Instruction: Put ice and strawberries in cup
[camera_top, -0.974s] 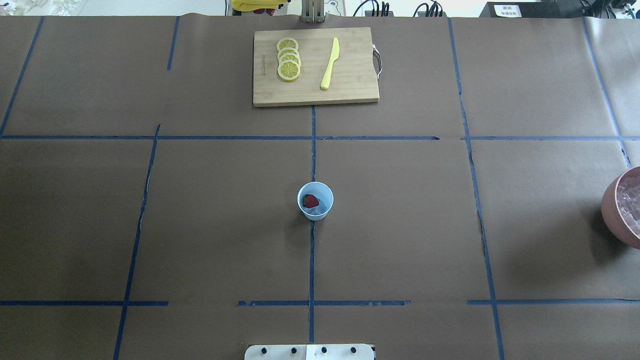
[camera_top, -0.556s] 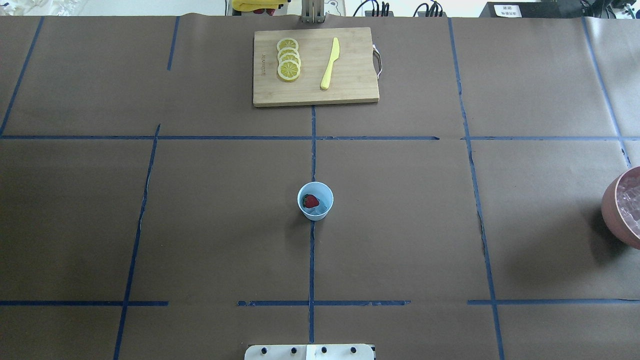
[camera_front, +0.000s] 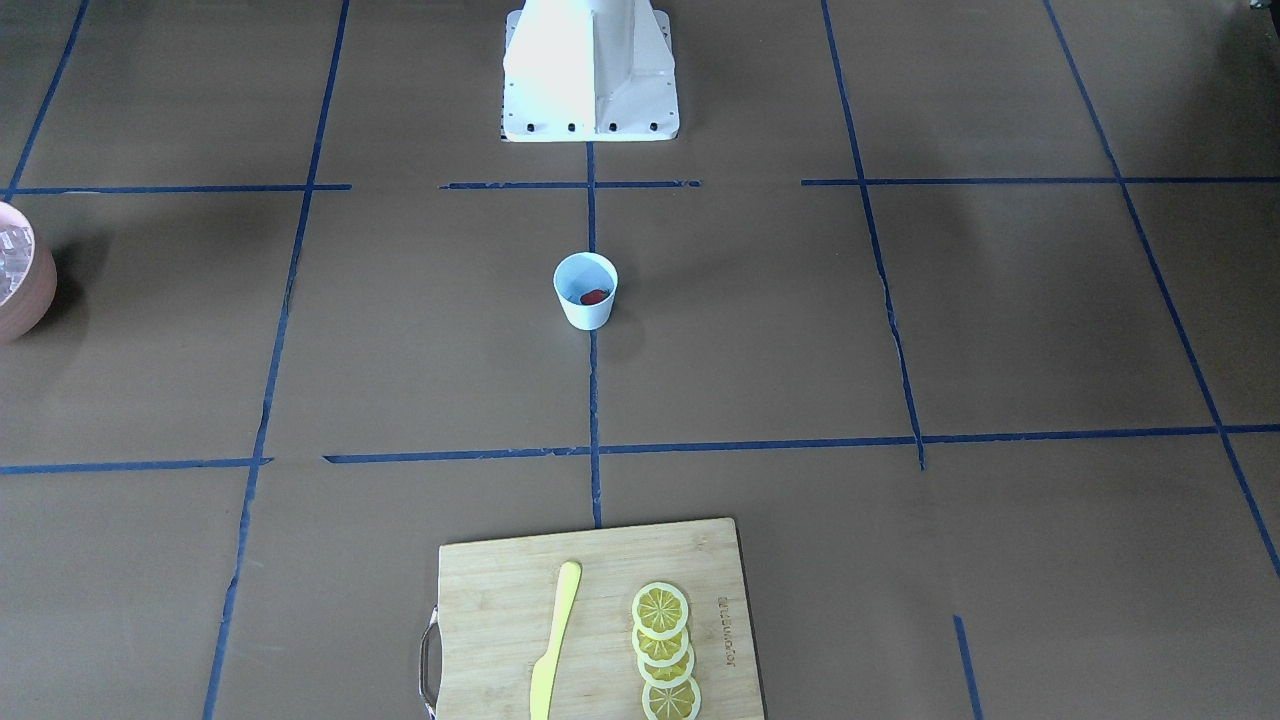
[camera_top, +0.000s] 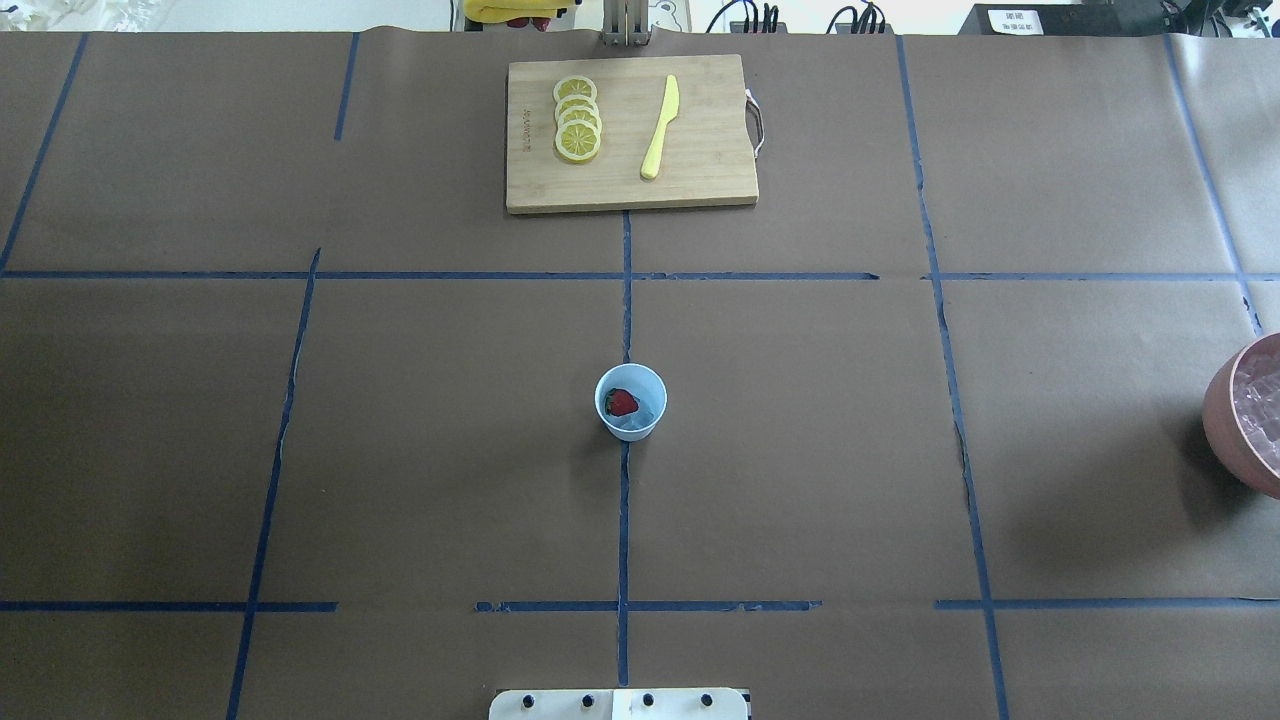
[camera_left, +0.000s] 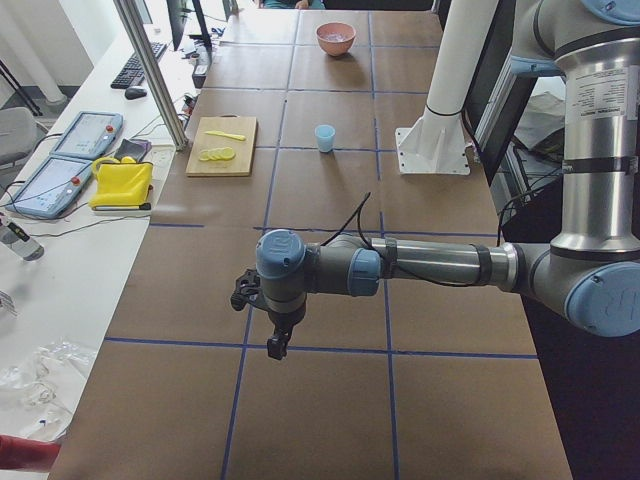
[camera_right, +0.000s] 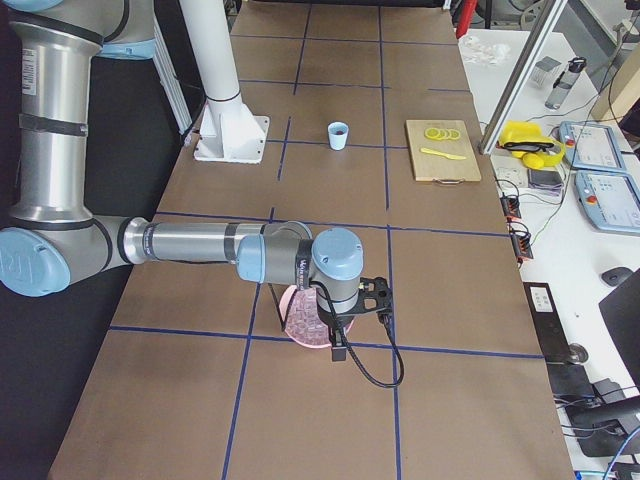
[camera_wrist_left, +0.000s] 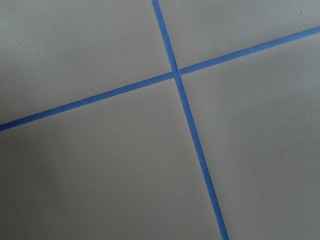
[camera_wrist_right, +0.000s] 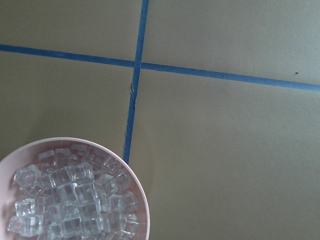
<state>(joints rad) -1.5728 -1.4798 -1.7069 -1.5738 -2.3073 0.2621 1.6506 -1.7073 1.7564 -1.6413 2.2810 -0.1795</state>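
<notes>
The pale blue cup stands at the table's middle on a blue tape line. A red strawberry lies inside it, and something pale and faint, perhaps ice, lies beside the berry. The cup also shows in the front view. Several clear ice cubes fill a pinkish-brown bowl at the far right edge. My left gripper hangs over bare table far from the cup, and I cannot tell its state. My right gripper hangs over the bowl, and I cannot tell its state.
A wooden cutting board at the far middle carries lemon slices and a yellow knife. The robot's white base stands at the near edge. Blue tape lines cross the brown table cover.
</notes>
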